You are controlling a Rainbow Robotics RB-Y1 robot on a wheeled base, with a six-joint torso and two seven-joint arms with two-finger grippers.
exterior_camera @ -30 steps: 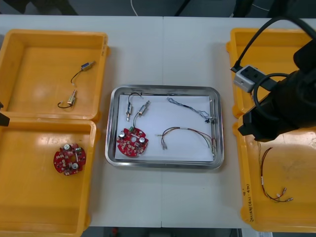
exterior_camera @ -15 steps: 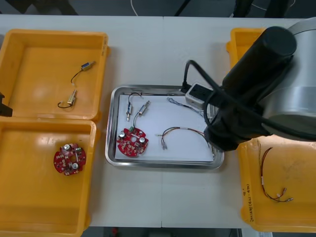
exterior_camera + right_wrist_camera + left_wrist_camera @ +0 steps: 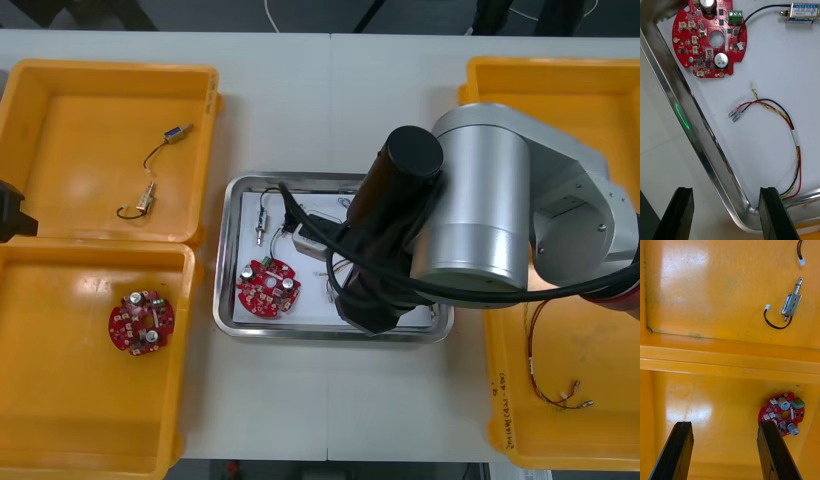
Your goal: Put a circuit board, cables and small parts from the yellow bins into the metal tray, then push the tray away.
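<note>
My right arm [image 3: 400,230] reaches across the metal tray [image 3: 225,300] and covers its right half. In the right wrist view my right gripper [image 3: 725,215] is open, and the tray's near rim [image 3: 696,135] runs between its fingers. Inside the white-lined tray lie a round red circuit board [image 3: 709,37], a red and yellow cable [image 3: 778,123] and a small metal part [image 3: 803,13]. My left gripper [image 3: 724,450] hangs open over the left yellow bins, above the divider [image 3: 730,360] between them.
The near left bin [image 3: 60,400] holds another red board [image 3: 141,321]. Two small metal parts [image 3: 146,197] lie in the far left bin. A red and yellow cable [image 3: 555,385] lies in the near right bin [image 3: 600,440].
My right arm has swung left from above the right bins to above the tray, hiding the cables there. The left arm has barely moved.
</note>
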